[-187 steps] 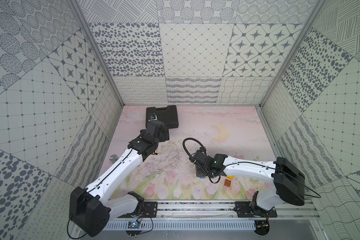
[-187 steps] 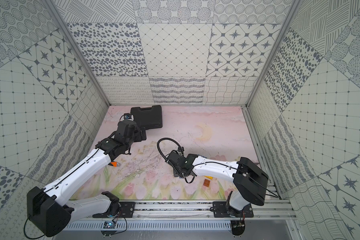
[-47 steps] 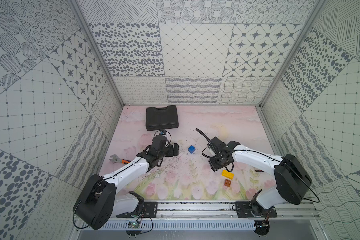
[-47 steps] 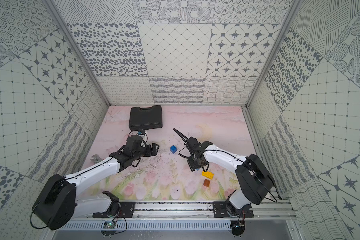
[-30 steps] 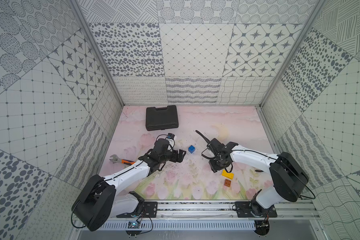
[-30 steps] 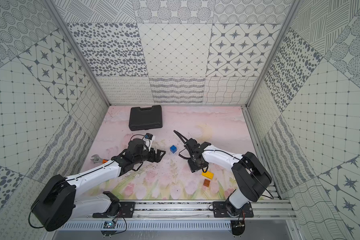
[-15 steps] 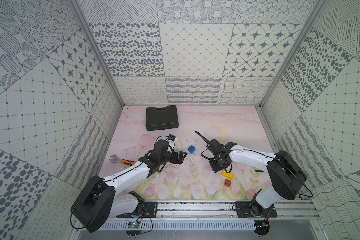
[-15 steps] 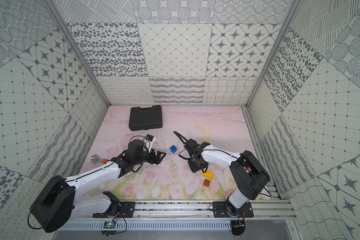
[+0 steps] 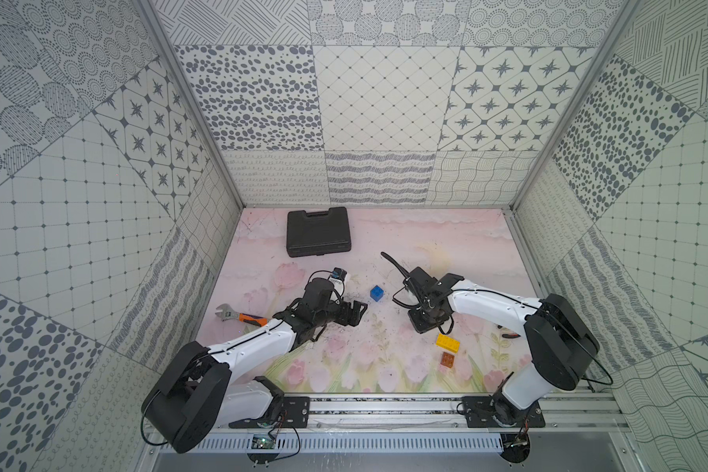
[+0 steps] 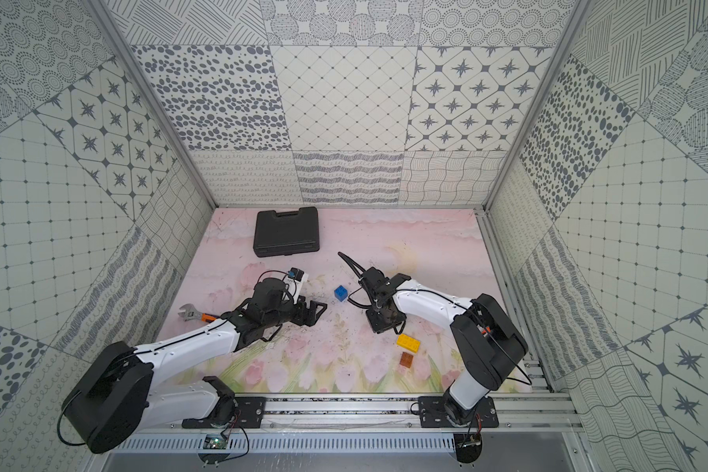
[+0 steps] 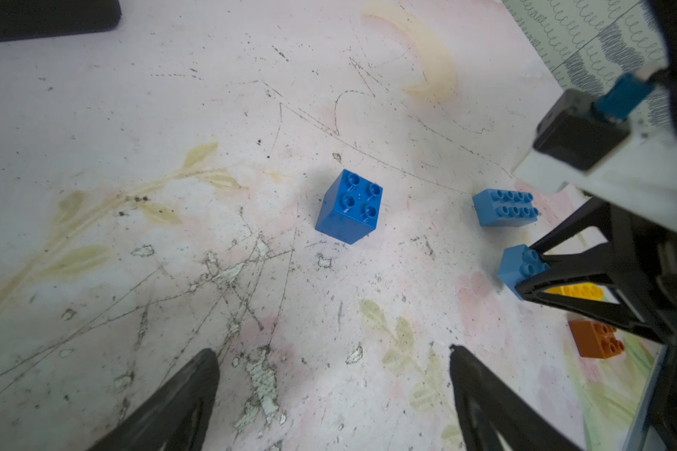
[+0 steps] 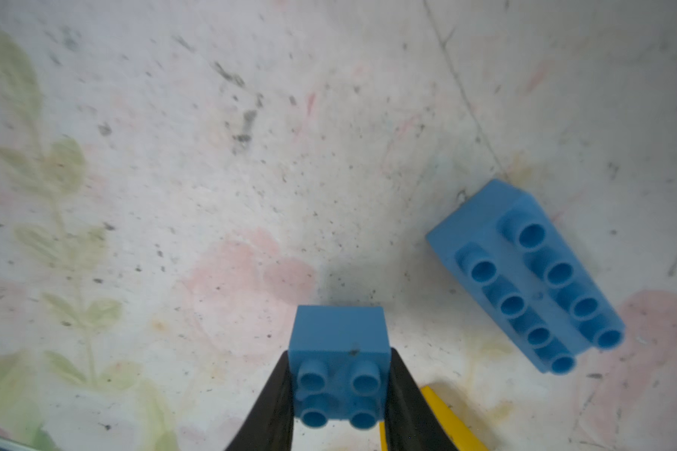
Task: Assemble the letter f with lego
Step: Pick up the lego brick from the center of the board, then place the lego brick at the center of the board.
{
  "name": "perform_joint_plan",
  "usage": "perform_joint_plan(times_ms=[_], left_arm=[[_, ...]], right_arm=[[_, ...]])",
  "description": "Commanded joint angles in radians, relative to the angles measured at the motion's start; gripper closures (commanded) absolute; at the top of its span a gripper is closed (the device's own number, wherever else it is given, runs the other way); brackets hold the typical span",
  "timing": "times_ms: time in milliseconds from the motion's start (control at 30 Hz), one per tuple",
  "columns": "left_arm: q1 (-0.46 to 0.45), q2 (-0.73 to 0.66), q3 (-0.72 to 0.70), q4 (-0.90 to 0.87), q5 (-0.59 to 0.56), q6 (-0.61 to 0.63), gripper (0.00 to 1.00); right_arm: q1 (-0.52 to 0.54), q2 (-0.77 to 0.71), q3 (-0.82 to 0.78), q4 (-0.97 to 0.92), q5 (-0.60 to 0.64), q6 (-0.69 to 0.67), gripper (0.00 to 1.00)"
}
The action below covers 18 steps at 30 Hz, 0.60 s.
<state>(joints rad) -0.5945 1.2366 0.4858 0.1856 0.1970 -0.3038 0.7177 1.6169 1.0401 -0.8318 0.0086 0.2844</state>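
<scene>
1. Far left, the wrench (image 9: 238, 316) lies near the bench's left edge and the case (image 9: 319, 231) near the back edge. Neither is in my way.
2. My left gripper (image 9: 356, 314) hangs low, left of the bench's middle, with its fingers (image 11: 165, 406) spread wide and nothing between them. The dark blue brick (image 11: 348, 207) stands studs up just ahead of it, untouched. If I drive in off-centre, one finger would shove the brick away before the other arrives.
3. My right gripper (image 12: 341, 359), right of the middle, has its fingers pressed against both sides of the small pale brick (image 12: 339, 332). I can't tell whether the brick has left the bench. The fingers seem to cover only part of its sides, so it could pivot or slip when I lift it.
4. The long pale brick (image 12: 524, 277) lies askew just beside it, not touching. With nothing bracing it, pressing a brick onto it could skid it away or seat the studs crooked.
5. The yellow brick (image 9: 447, 342) sits just beside the right fingers, so a careless swing would knock it. The orange brick (image 9: 447, 359) is nearer the front edge.
6. No lego is joined yet, so there is no letter f.
</scene>
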Motion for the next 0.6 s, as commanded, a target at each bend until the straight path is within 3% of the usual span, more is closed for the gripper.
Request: perform_joint_plan(times_ms=[0,567], left_arm=[[-0.011,0.010,-0.017,0.087,-0.028,0.023,0.08],[-0.009,0.124,-0.015,0.142,-0.129,-0.050,0.10]], right_arm=[[-0.006,0.032,0.118,-0.014,-0.008,-0.054,0.70],[-0.022,0.382,0.669,-0.221,-0.103,-0.307,0.69]])
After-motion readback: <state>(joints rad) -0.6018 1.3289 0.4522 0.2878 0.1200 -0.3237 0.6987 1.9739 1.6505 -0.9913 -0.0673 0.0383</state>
